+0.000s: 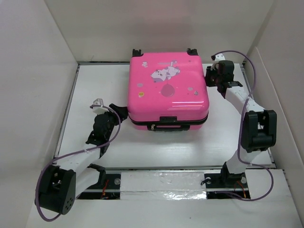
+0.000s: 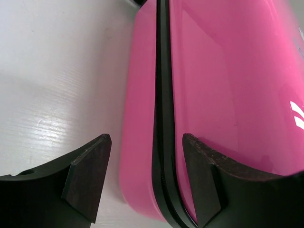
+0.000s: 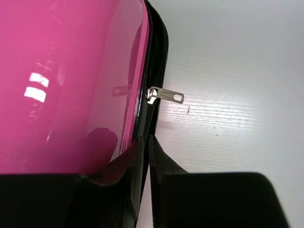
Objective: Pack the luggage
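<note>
**Lid down, flanked on both sides**

Got the left gripper (image 2: 145, 142) spread wide, straddling the black zipper seam (image 2: 161, 95) at a corner of the luggage (image 1: 166, 85). Got the right gripper (image 3: 146, 142) pinched nearly together at that seam on the far side, zipper pull (image 3: 165, 95) just ahead. Lying flat between both on the white table (image 1: 190, 147).

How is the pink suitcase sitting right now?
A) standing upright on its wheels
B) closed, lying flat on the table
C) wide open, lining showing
B: the luggage lies flat with its printed shell facing up and both halves together, and a silver zipper pull sticks out from the dark side seam.
</note>
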### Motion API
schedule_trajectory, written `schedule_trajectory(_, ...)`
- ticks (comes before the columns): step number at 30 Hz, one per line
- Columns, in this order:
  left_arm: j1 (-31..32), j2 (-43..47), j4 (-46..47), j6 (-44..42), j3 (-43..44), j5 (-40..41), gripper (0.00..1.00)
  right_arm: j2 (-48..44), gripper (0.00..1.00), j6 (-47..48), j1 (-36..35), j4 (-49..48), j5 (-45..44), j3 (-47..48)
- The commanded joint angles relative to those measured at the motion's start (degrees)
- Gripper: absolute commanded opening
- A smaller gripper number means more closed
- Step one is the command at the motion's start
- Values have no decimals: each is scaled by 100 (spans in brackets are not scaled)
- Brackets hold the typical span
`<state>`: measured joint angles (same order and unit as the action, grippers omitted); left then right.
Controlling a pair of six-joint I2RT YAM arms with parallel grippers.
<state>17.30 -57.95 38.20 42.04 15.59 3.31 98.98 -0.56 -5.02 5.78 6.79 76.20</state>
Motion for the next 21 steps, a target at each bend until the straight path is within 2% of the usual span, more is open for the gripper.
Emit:
schedule_trajectory(1, 563, 135, 382, 103, 31, -1588, 60, -843, 28, -393, -290, -42, 1177, 1)
schedule_trajectory(3, 843, 118, 390, 111, 75, -1483, 60, -1563, 44, -349, -184, -77, 896, -341)
schedule_trajectory(4, 958, 109, 390, 111, 127, -1343, 60, -1836, 57, -331, -132, -68, 773, -709)
schedule_trajectory(6, 1161, 126, 382, 120, 181, -1158, 60, -2711, 64, -305, -52, -7, 508, -1071)
schedule_trajectory(8, 1372, 126, 399, 181, 225, -965, 60, -3399, 66, -261, -191, 151, 211, -1633)
schedule_trajectory(9, 1373, 109, 478, 208, 233, -938, 60, -4134, 62, -278, -332, 195, 70, -1844)
schedule_trajectory(10, 1442, 65, 513, 225, 260, -920, 60, -4506, 33, -435, -481, 143, -1, -2090)
schedule_trajectory(11, 1504, 13, 618, 295, 260, -920, 60, -5163, 15, -619, -883, 56, 172, -2640)
schedule_trajectory(12, 1504, 12, 662, 322, 269, -920, 59, -5169, 14, -621, -1139, -67, 313, -2924)
schedule_trajectory(13, 1591, -66, 698, 331, 295, -894, 59, -5665, 1, -882, -1429, -303, 419, -3223)
schedule_trajectory(14, 1731, -93, 715, 340, 330, -850, 59, -5836, 0, -989, -2076, -375, 437, -3713)
schedule_trajectory(15, 1803, -128, 716, 348, 356, -806, 59, -5950, 0, -1068, -2413, -385, 290, -3901)
schedule_trajectory(17, 1995, -155, 733, 357, 427, -683, 59, -6083, 0, -1323, -3081, -184, -559, -4174)
schedule_trajectory(18, 2049, -137, 681, 357, 444, -630, 59, -6101, 0, -1402, -3728, -78, -886, -4332)
schedule_trajectory(21, 2102, 143, 497, 314, 444, -419, 56, -6241, 23, -1710, -4767, 54, -1994, -4640)
